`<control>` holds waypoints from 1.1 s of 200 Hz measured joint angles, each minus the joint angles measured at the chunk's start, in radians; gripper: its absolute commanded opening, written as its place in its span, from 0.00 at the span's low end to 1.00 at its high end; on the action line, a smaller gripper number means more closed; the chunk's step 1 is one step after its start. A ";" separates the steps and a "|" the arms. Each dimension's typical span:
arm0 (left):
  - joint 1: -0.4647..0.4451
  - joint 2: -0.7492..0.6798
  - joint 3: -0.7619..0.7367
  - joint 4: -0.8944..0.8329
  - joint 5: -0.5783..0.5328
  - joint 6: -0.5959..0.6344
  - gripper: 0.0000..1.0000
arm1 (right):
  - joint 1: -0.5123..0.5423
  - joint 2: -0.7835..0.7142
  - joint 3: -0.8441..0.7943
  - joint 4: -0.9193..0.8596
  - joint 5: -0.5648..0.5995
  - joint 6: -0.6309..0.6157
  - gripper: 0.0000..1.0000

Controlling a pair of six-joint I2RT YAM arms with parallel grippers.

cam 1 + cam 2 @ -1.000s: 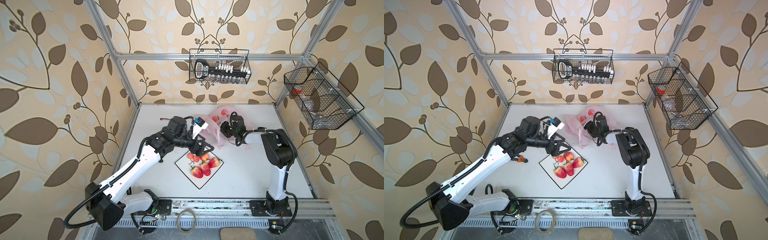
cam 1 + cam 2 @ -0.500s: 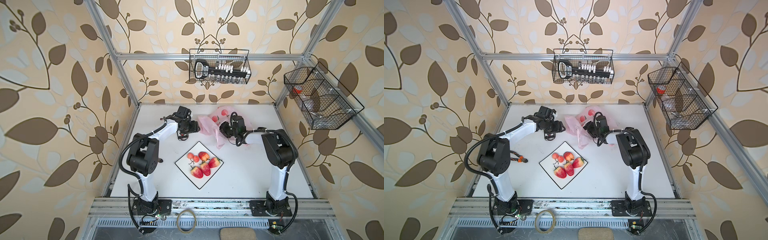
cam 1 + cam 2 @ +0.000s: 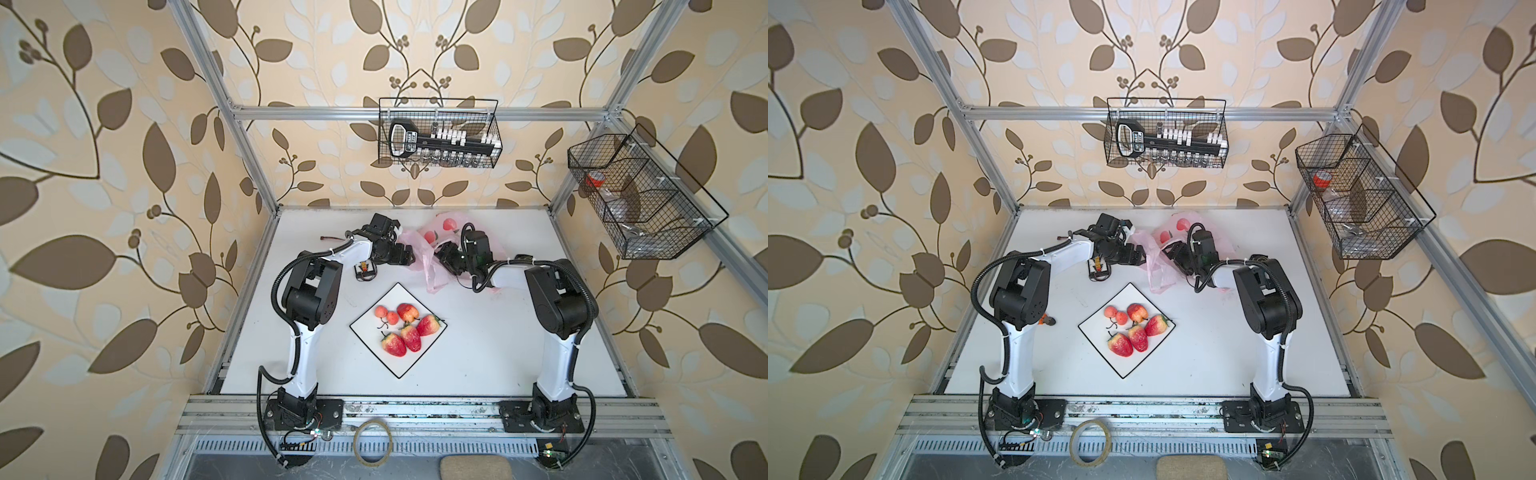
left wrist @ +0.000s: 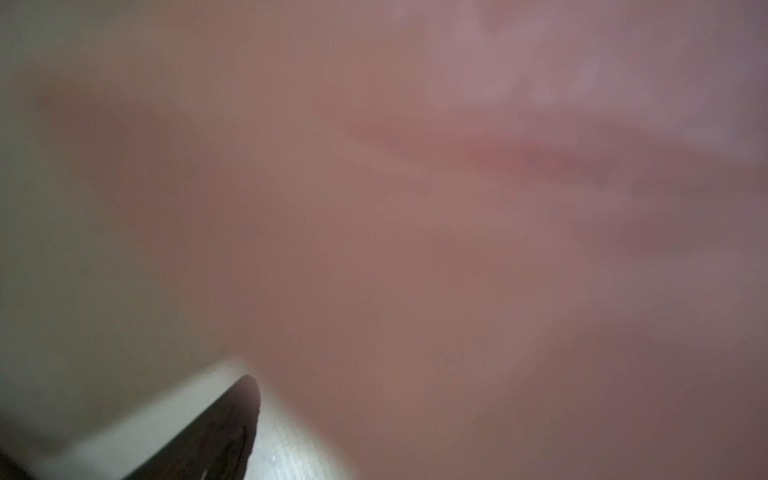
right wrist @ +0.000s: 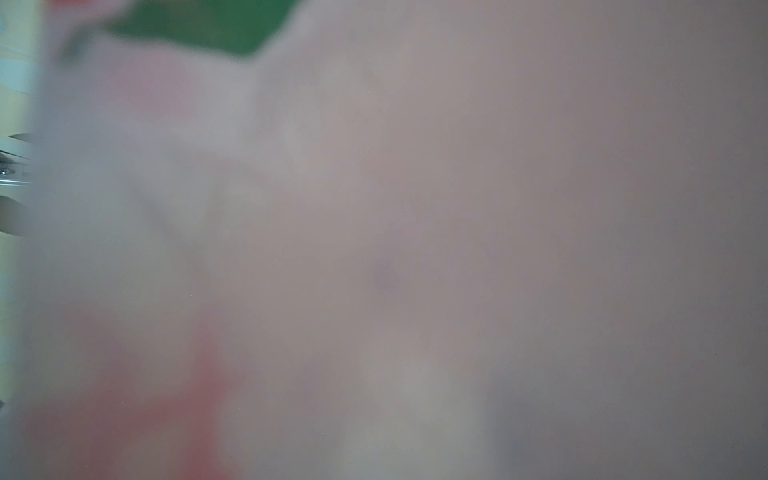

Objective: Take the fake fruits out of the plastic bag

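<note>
Six fake fruits (image 3: pixel 411 337) sit on the white square plate (image 3: pixel 399 368) at the middle of the table (image 3: pixel 478 353): three strawberry shapes, an apple-like one and two little round ones, all clear of the bag. That part is done.

Up at the far centre lies the plastic bag (image 3: pixel 424 259), crumpled, with a loop handle trailing towards the near side, and both arms are at it. The left gripper (image 3: pixel 404 254) noses in at the bag's left edge. The right gripper (image 3: pixel 445 257) is against it from the right, partly wrapped in pink film.

Fingers? Can't tell on either side. From above the tips are lost against the plastic, and both wrist views are smothered in blurred pink, with just one dark finger (image 4: pixel 232 424) showing at the left wrist.

Red blobs show on the bag's far part; they may be fruit inside or only the printed peaches, hard to call. My read: well along, but the bag is not yet proven empty, so what's left is opening it up and fishing out any stragglers
</note>
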 measured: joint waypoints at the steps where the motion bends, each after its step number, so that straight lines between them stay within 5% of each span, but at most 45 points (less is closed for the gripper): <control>1: -0.001 0.003 0.002 0.002 0.000 0.000 0.93 | 0.000 0.000 0.000 0.000 0.000 0.000 0.70; 60: -0.006 0.093 0.073 0.019 0.023 -0.013 0.70 | 0.000 0.000 0.000 -0.002 0.000 0.000 0.70; 155: -0.007 0.152 0.111 0.061 0.086 -0.073 0.00 | -0.004 0.000 0.000 -0.013 0.000 0.000 0.70; 220: -0.049 0.037 0.089 -0.040 0.094 0.088 0.00 | -0.093 -0.076 -0.069 -0.039 0.001 -0.034 0.70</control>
